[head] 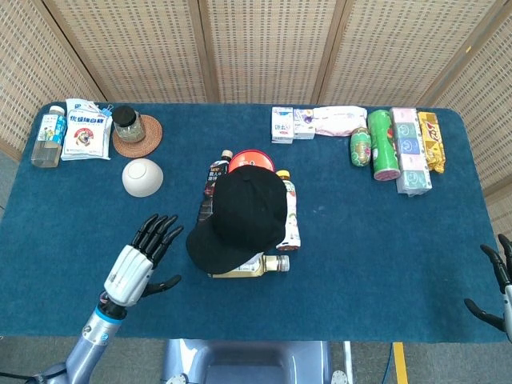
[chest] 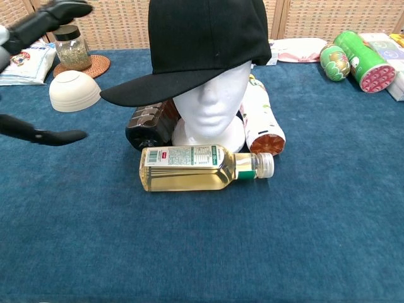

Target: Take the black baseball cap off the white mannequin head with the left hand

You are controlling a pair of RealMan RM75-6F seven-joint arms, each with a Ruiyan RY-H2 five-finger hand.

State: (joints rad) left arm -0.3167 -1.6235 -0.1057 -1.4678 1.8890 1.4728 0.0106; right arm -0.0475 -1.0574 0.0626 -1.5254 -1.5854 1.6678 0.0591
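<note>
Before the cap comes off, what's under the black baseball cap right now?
The black baseball cap sits on the white mannequin head. The chest view shows its face and base below the brim; the crown is covered. The open left hand is apart from the cap.

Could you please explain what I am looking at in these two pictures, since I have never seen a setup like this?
This is a two-armed robot with human-like hands, steered remotely by a person. One picture looks down from its head, the other looks forward from its chest.

On the blue table stands a white mannequin head wearing a black baseball cap, with bottles lying around its base, including a yellowish bottle in front. A white bowl, a jar on a coaster and snack packages sit farther back.

The left hand hovers open beside the cap's brim, holding nothing. The right hand barely shows at the table's edge, also empty.
</note>
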